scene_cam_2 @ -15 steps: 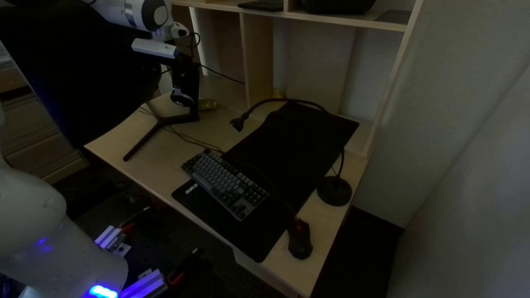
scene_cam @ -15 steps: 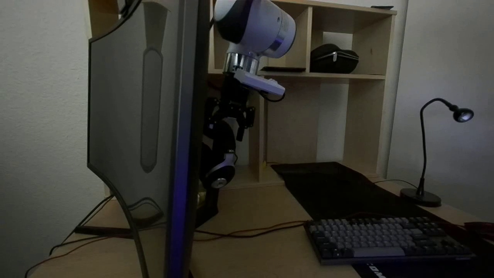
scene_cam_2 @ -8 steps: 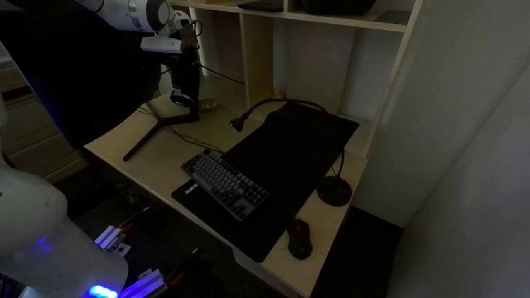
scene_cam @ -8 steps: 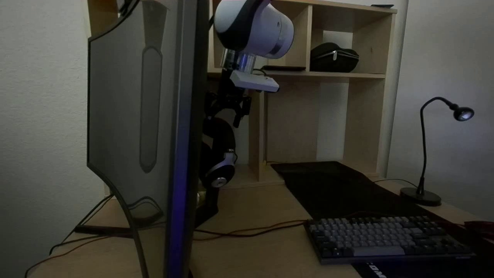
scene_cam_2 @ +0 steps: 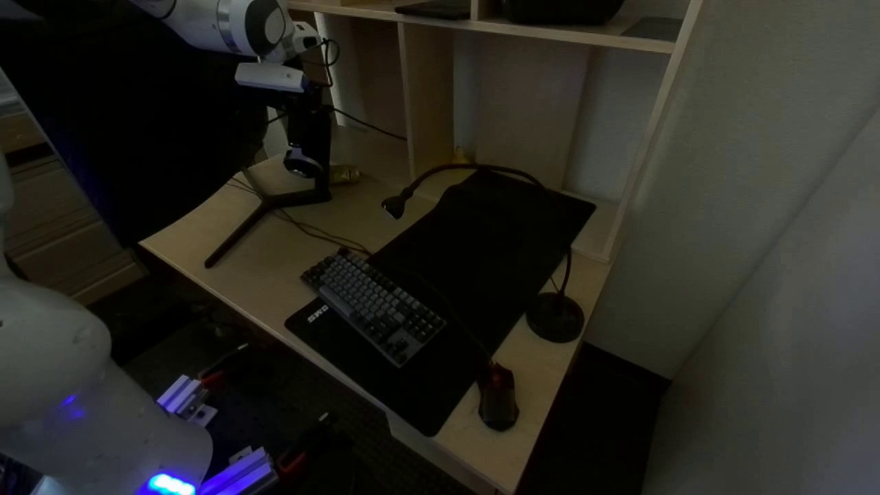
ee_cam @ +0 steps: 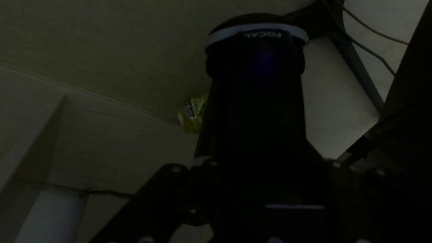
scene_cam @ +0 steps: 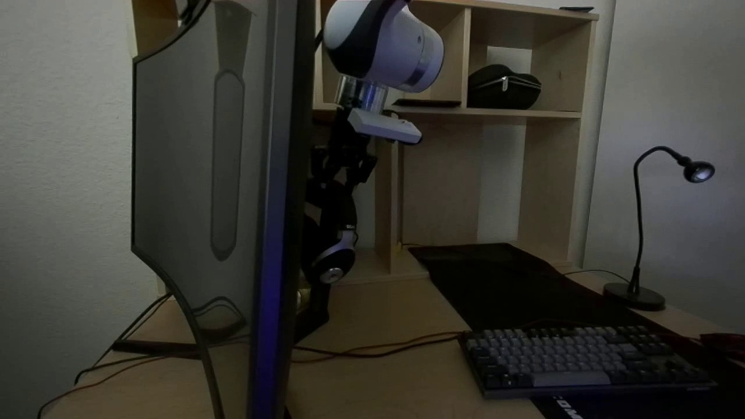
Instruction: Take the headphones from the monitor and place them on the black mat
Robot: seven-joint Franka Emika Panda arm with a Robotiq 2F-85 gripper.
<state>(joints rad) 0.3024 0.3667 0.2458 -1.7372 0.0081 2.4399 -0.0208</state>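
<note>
Black headphones (scene_cam: pixel 336 256) with a silvery-faced earcup hang upright beside the monitor (scene_cam: pixel 180 163), close to its stand; what they hang from is hidden. From above, in the wrist view, the dark headband of the headphones (ee_cam: pixel 260 84) runs down between the fingers. My gripper (scene_cam: pixel 336 183) sits over the top of the headband, its jaws partly drawn in and still closing on it, though black on black hides the exact contact. In an exterior view the gripper (scene_cam_2: pixel 306 106) is dark against the stand. The black mat (scene_cam_2: pixel 481 234) lies flat on the desk.
A keyboard (scene_cam_2: pixel 375 302) rests partly on the mat, with a mouse (scene_cam_2: pixel 498 395) and a gooseneck lamp (scene_cam_2: pixel 555 316) at its side. Behind stand wooden shelves (scene_cam: pixel 495 113). A yellow can (ee_cam: pixel 193 113) lies by the stand's foot, and cables (scene_cam: pixel 378 349) cross the desk.
The gripper first rose a little over the headband with its jaws wide, then its fingers began to come together around the headband. The headphones have barely shifted.
</note>
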